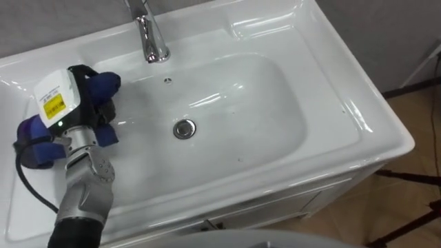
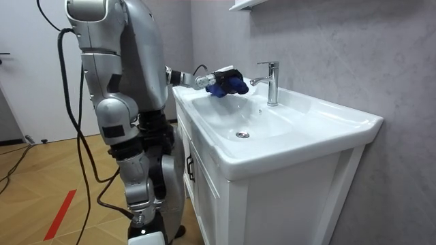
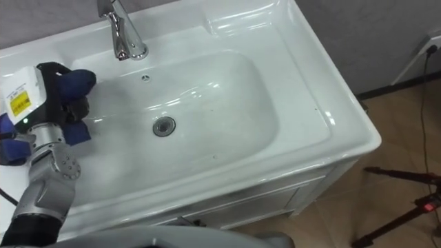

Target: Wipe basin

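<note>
The white basin (image 1: pixel 248 110) is set in a white counter, with a round metal drain (image 1: pixel 184 128) at its middle. My left hand (image 1: pixel 77 103) is at the basin's left rim, its back towards me. Its fingers are curled round a dark blue cloth (image 1: pixel 105 84) that bulges out above and beside the hand. In the room view the hand (image 2: pixel 219 75) holds the cloth (image 2: pixel 230 86) over the basin's far edge, near the tap. I stand at the cabinet's front. My right hand (image 2: pixel 152 131) hangs low by my hip.
A chrome tap (image 1: pixel 148 34) stands at the back of the basin, just right of the hand. The counter's right edge (image 1: pixel 386 124) drops to a wooden floor. A grey wall runs behind the tap. Black stand legs (image 3: pixel 406 182) lie on the floor at the right.
</note>
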You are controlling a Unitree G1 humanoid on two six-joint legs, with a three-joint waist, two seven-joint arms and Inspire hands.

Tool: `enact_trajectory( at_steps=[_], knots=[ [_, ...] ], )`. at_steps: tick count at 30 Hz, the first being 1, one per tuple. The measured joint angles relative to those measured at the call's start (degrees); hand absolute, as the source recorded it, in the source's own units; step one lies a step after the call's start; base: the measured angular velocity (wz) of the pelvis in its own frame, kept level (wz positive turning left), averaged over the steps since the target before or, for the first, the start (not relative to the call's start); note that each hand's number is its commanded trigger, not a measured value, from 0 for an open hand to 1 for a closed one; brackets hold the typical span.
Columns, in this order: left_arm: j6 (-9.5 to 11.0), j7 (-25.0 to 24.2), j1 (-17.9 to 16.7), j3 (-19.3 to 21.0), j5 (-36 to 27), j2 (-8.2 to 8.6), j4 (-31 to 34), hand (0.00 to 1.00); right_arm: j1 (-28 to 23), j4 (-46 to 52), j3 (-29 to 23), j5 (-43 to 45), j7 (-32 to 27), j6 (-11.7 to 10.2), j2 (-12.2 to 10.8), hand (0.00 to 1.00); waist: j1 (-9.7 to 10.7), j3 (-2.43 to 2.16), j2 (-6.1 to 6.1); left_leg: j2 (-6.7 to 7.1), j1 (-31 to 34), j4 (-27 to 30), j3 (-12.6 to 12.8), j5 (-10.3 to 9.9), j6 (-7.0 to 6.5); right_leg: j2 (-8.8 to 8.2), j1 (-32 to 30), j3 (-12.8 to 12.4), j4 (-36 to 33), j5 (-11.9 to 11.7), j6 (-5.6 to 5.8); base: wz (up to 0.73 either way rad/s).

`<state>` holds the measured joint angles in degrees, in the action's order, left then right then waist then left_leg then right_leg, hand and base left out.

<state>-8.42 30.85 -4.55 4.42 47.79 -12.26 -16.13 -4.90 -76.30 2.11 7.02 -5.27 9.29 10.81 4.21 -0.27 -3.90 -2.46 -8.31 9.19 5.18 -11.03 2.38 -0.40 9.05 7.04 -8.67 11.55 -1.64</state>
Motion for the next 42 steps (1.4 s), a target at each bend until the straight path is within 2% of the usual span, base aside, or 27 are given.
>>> enact_trajectory(
  at_steps=[4,10,14,16,19,25,30,38,42],
  knots=[
    [0.0,0.1,0.0,0.7,-1.1,-1.81,0.0,1.0,-1.1,0.7,0.0,-0.1,0.0,0.1,0.0,0.0,-1.1,-0.02,-0.05,0.03,0.0,0.0,-0.1,0.0,0.0,0.0,0.0,0.0,0.0,0.0,0.0,0.0],
    [-0.9,0.1,0.0,3.4,-2.3,-2.63,-0.1,1.0,-1.4,0.7,-1.0,-1.5,0.0,0.2,0.3,0.0,-2.0,0.0,-0.64,0.16,0.2,0.0,-0.5,0.0,-0.01,-0.12,0.1,0.5,0.0,0.0,0.01,0.04],
    [-1.5,0.1,-0.1,6.0,-2.3,-2.67,-0.3,1.0,-1.9,0.8,-1.3,-1.4,0.1,0.3,0.6,0.0,-3.0,0.07,-1.25,0.17,0.3,0.0,-0.6,0.0,-0.01,-0.14,0.1,0.6,0.0,0.0,0.05,0.01],
    [-2.5,0.0,-0.2,7.7,-2.3,-2.7,-0.3,1.0,-1.9,0.9,-1.3,-1.3,0.4,0.5,0.8,0.0,-3.1,0.07,-1.43,0.22,0.6,0.1,-0.8,0.0,-0.01,-0.21,0.0,1.0,0.1,0.1,0.08,0.09],
    [-3.7,-0.5,-1.6,9.2,-2.2,-2.7,-0.4,1.0,-1.9,1.0,-1.3,-0.5,0.5,0.7,0.8,0.0,-3.4,0.1,-1.38,0.24,0.7,0.2,-0.7,0.0,-0.01,-0.21,0.0,1.0,0.1,0.1,0.11,0.01],
    [-6.3,-2.9,-3.2,9.5,-2.2,-2.68,-0.4,1.0,-2.0,1.1,-1.3,0.6,1.2,1.5,1.0,0.0,-4.1,0.04,-0.95,0.26,0.9,0.4,-0.8,0.0,-0.01,-0.24,-0.1,1.0,0.1,0.1,0.12,0.0],
    [-6.5,-3.1,-4.0,9.5,-2.2,-2.66,-0.4,1.0,-1.9,1.1,-1.2,1.6,1.2,1.8,1.5,0.0,-4.6,0.0,-0.95,0.33,0.8,0.3,-1.3,0.0,-0.01,-0.27,0.0,1.0,0.1,0.1,0.12,0.0],
    [-6.6,-4.4,-6.0,9.4,-2.2,-1.07,-0.4,1.0,-1.9,1.2,-1.1,1.2,1.3,2.0,1.6,0.0,-4.8,0.03,-0.91,0.35,0.6,0.3,-2.1,0.0,-0.03,-0.22,0.2,1.0,0.1,0.1,0.11,0.01],
    [-6.6,-4.4,-6.1,9.4,-2.2,-1.02,-0.4,1.0,-1.9,0.9,-1.2,1.3,1.3,2.1,1.6,0.0,-4.6,0.26,-0.58,0.43,0.7,0.3,-2.3,0.1,-0.1,-0.28,0.2,1.1,0.0,0.1,0.13,0.02]
  ],
)
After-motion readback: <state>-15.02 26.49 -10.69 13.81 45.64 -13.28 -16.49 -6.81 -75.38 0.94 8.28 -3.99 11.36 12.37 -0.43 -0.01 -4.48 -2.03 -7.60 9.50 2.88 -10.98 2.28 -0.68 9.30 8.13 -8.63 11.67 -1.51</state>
